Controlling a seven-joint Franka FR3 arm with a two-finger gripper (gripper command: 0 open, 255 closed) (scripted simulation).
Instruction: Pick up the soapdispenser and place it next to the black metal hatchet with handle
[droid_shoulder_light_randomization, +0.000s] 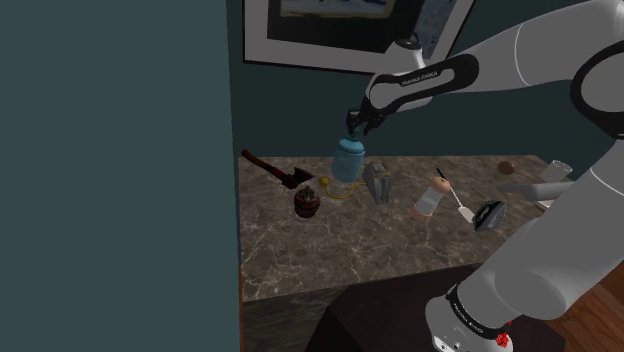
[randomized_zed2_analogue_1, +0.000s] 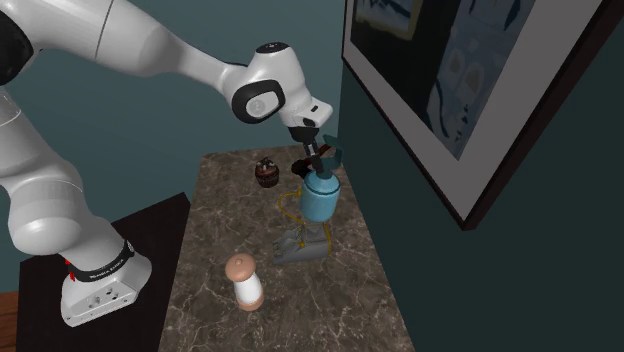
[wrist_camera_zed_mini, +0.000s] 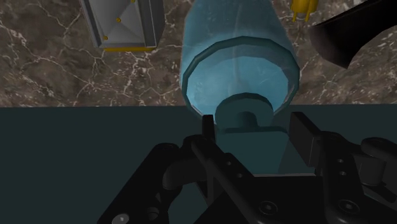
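The soap dispenser (droid_shoulder_light_randomization: 348, 160) (randomized_zed2_analogue_1: 320, 197) (wrist_camera_zed_mini: 238, 57) is a light blue bottle with a teal pump top. My gripper (droid_shoulder_light_randomization: 356, 128) (randomized_zed2_analogue_1: 318, 160) (wrist_camera_zed_mini: 251, 130) is shut on that pump top, one finger on each side. The bottle hangs upright, seemingly a little above the marble counter (droid_shoulder_light_randomization: 400, 250). The hatchet (droid_shoulder_light_randomization: 275, 172), with a reddish-brown handle and a black head (wrist_camera_zed_mini: 353, 32), lies on the counter just to the shoulder view's left of the bottle.
A dark cupcake-like thing (droid_shoulder_light_randomization: 306, 203) (randomized_zed2_analogue_1: 266, 173) sits beside the hatchet head. A grey metal object (droid_shoulder_light_randomization: 377, 182) (randomized_zed2_analogue_1: 300, 243) (wrist_camera_zed_mini: 121, 22), a white shaker with a brown top (droid_shoulder_light_randomization: 430, 197) (randomized_zed2_analogue_1: 244, 282) and a black item (droid_shoulder_light_randomization: 490, 214) lie further along. A teal wall with a framed picture (randomized_zed2_analogue_1: 460, 80) stands close behind.
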